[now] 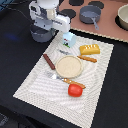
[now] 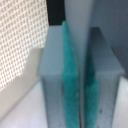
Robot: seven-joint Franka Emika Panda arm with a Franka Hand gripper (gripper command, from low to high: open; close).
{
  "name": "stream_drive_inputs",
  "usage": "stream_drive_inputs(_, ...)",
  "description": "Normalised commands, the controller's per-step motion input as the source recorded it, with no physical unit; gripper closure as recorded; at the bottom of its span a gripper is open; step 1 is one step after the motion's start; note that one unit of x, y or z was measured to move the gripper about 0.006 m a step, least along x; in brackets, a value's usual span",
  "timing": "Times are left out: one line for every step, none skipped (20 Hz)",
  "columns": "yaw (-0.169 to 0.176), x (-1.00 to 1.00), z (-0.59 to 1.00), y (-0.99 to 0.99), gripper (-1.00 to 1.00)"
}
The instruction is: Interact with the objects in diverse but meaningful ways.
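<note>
Low in the exterior frame a tomato [image 1: 75,90] lies on the pale mat [image 1: 35,82], beside an orange-handled knife [image 1: 74,83]. Mid-frame sits a round plate [image 1: 68,66], a sausage [image 1: 48,61] to its left, a bread loaf [image 1: 90,49] upper right, a blue carton [image 1: 68,39] above. Upper left, the tool [image 1: 41,31] hangs over a grey pot [image 1: 40,34] on the dark table [image 1: 15,50] — its teal pads [image 2: 68,75] nearly meet, holding the pot by its rim.

No text, brand, number or sign could be read in either view. A small dark mark was seen on the face of the pale-blue carton [image 1: 68,39], but it was too blurred to be made out.
</note>
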Motion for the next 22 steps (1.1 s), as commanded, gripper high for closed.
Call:
stream_drive_inputs(0.000,0.00,0.00,0.07,1.00)
stream_drive_inputs(0.000,0.02,0.05,0.09,1.00)
stream_drive_inputs(0.000,0.09,0.28,0.11,1.00)
stream_drive_inputs(0.000,0.06,0.40,0.15,1.00)
stream_drive_inputs(0.000,0.00,0.52,0.11,1.00)
stream_drive_inputs(0.000,0.00,0.59,0.15,1.00)
stream_drive_inputs(0.000,0.00,0.65,0.25,1.00)
stream_drive_inputs(0.000,0.00,0.88,0.28,1.00)
stream_drive_inputs(0.000,0.00,0.90,0.31,1.00)
stream_drive_inputs(0.003,0.00,0.98,0.34,1.00)
stream_drive_inputs(0.013,0.00,1.00,0.35,1.00)
stream_drive_inputs(0.013,0.00,1.00,0.38,1.00)
stream_drive_inputs(0.014,0.00,1.00,0.40,1.00)
stream_drive_inputs(0.016,0.00,1.00,0.42,1.00)
stream_drive_inputs(0.017,0.00,0.96,0.41,1.00)
stream_drive_inputs(0.014,0.00,0.80,0.47,1.00)
stream_drive_inputs(0.017,0.06,0.69,0.55,1.00)
stream_drive_inputs(0.020,0.10,0.58,0.58,1.00)
stream_drive_inputs(0.019,0.11,0.47,0.58,1.00)
stream_drive_inputs(0.014,0.16,0.40,0.63,1.00)
stream_drive_inputs(0.012,0.25,0.30,0.67,1.00)
stream_drive_inputs(0.003,0.32,0.21,0.70,1.00)
